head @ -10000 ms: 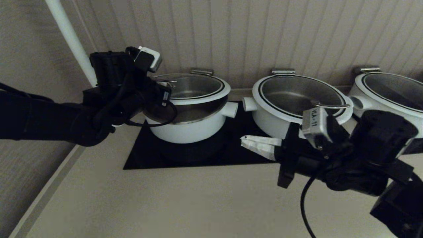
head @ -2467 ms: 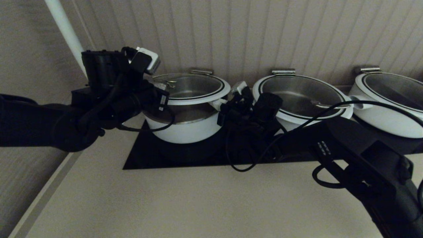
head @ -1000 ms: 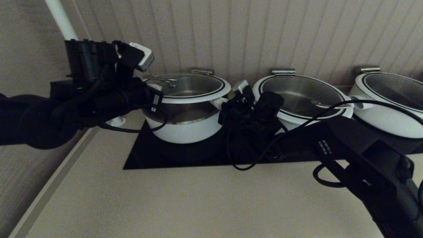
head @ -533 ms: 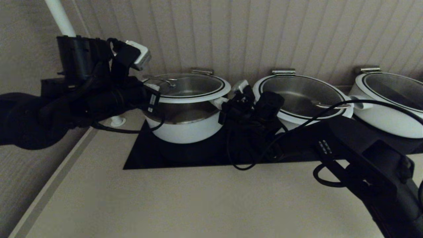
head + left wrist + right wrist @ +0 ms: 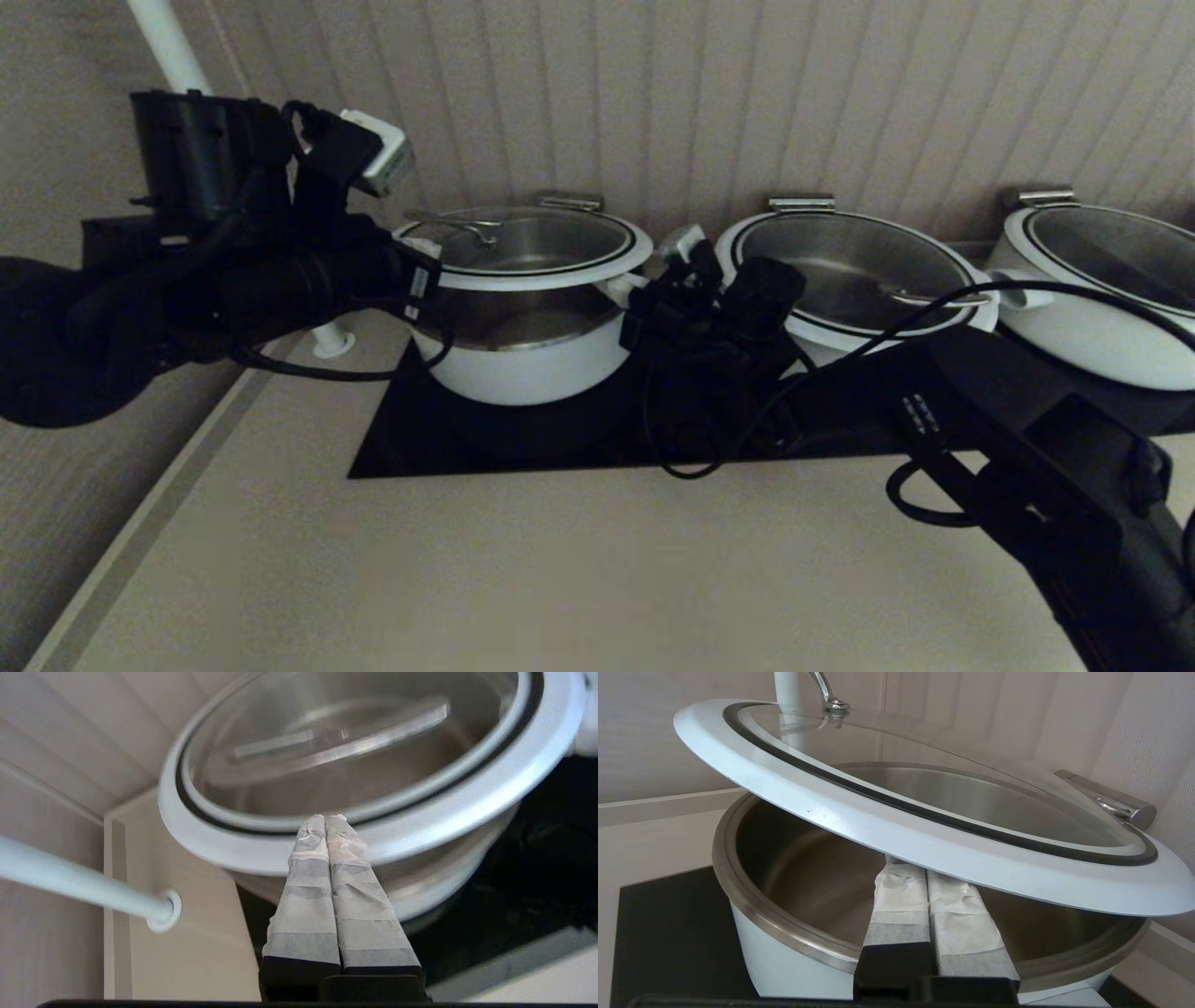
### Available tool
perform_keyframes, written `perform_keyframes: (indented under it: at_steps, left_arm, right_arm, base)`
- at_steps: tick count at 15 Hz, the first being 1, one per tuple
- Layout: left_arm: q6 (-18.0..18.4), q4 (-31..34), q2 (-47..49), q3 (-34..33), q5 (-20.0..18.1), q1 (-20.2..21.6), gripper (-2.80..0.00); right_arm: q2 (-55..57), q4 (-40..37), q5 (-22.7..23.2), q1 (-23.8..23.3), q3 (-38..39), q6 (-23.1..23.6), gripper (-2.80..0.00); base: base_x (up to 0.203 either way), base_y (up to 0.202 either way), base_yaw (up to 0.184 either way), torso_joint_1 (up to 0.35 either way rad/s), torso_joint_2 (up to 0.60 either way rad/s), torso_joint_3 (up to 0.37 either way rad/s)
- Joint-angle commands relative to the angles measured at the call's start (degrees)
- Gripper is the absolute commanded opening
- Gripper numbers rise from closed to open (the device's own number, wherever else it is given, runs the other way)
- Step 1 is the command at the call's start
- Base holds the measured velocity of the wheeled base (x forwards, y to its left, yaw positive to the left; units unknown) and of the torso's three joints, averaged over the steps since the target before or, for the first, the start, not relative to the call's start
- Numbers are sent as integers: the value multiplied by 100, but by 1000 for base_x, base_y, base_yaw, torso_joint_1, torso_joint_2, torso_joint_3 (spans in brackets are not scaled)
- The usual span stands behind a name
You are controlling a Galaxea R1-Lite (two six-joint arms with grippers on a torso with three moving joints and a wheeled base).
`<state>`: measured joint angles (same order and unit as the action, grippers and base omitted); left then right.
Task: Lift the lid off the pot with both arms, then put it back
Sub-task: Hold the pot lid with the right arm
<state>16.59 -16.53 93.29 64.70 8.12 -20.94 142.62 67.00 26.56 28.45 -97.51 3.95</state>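
The lid (image 5: 523, 245) hangs lifted above the pot (image 5: 523, 366) with a gap showing the steel inside. My left gripper (image 5: 418, 254) is shut, its taped fingers against the lid's left rim; in the left wrist view (image 5: 325, 819) the tips overlap the white rim of the lid (image 5: 420, 798), with the pot (image 5: 444, 882) below. My right gripper (image 5: 630, 285) is shut at the lid's right edge. In the right wrist view (image 5: 924, 872) its tips go under the rim of the tilted lid (image 5: 924, 840), over the open pot (image 5: 784, 914).
Two wider white pots with lids (image 5: 850, 271) (image 5: 1102, 271) stand to the right on the black cooktop (image 5: 420, 448). A white pole (image 5: 173, 47) rises at the back left beside my left arm. A ribbed wall is close behind. Beige counter (image 5: 560, 569) lies in front.
My left arm has risen and drawn to the left, and the lid's left side is higher over the pot. Ten seconds ago my right arm was out in front; it is now at the lid's right edge.
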Motion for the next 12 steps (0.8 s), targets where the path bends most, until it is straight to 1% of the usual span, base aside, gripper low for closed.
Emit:
perform_keyframes:
  at_steps: [1, 6, 9, 12]
  left_arm:
    - [2, 194, -128, -1, -3, 3, -280]
    - [-6, 238, -294, -62, 6, 3, -280]
    - [1, 538, -470, -128, 3, 3, -280]
    - [2, 563, -534, -124, 6, 3, -280]
  right_arm:
    - [1, 47, 19, -24, 4, 1, -280]
    - [12, 50, 25, -33, -5, 0, -280]
    - [12, 50, 42, -68, -5, 0, -280]
    - [12, 50, 42, -85, -5, 0, -280]
  base:
    - [0, 0, 0, 0, 0, 0]
    - [0, 0, 0, 0, 0, 0]
    - [0, 0, 0, 0, 0, 0]
    - [0, 0, 0, 0, 0, 0]
